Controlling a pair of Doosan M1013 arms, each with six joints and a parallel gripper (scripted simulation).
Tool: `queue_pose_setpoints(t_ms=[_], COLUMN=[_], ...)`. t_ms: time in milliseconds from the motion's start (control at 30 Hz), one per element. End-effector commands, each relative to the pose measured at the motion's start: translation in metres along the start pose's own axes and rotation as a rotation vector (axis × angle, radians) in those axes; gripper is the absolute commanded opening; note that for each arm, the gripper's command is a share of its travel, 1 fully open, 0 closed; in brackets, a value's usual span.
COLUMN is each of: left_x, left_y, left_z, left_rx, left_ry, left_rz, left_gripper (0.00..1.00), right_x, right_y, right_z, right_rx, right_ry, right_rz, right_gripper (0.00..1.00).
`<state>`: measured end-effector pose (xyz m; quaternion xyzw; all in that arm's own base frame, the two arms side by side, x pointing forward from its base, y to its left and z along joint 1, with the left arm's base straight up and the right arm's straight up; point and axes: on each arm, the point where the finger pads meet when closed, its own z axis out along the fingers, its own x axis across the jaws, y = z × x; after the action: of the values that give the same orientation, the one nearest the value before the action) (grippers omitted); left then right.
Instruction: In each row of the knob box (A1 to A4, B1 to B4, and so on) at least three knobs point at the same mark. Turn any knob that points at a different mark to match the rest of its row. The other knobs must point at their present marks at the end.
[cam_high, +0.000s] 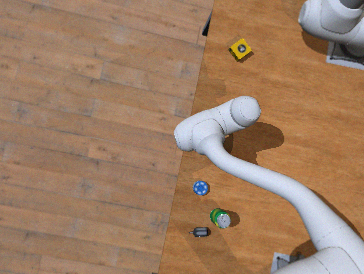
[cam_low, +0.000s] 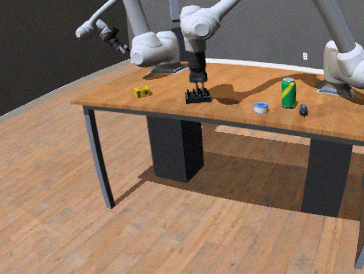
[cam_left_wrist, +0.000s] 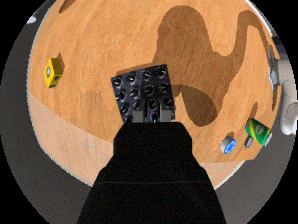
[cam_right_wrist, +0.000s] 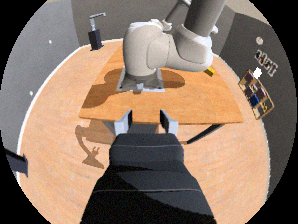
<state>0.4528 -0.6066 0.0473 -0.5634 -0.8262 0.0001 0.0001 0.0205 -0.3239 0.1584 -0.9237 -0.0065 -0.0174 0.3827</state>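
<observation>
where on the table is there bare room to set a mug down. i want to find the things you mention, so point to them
There is bare wood between the yellow cube (cam_high: 240, 49) (cam_left_wrist: 53, 73) and the knob box (cam_left_wrist: 141, 92) (cam_low: 198, 100). It is crowded where the blue-topped tin (cam_high: 200, 188) (cam_left_wrist: 228, 145), green can (cam_high: 218, 217) (cam_left_wrist: 258, 132) and small dark object (cam_high: 201, 232) (cam_left_wrist: 249, 142) sit close together.
</observation>
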Motion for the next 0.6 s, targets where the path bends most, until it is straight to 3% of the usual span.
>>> queue_pose_setpoints(t_ms=[0,400,567], left_x=[0.0,0.0,0.0], left_y=[0.0,0.0,0.0], left_z=[-0.001,-0.002,-0.017], left_rx=[-0.001,-0.001,-0.001], left_ry=[-0.001,-0.001,-0.001], left_rz=[0.0,0.0,0.0], left_gripper=[0.46,0.46,0.46], right_x=[0.0,0.0,0.0], right_y=[0.0,0.0,0.0], right_z=[0.0,0.0,0.0], right_rx=[-0.001,-0.001,-0.001], right_ry=[0.0,0.0,0.0], right_rz=[0.0,0.0,0.0], right_gripper=[1.0,1.0,1.0])
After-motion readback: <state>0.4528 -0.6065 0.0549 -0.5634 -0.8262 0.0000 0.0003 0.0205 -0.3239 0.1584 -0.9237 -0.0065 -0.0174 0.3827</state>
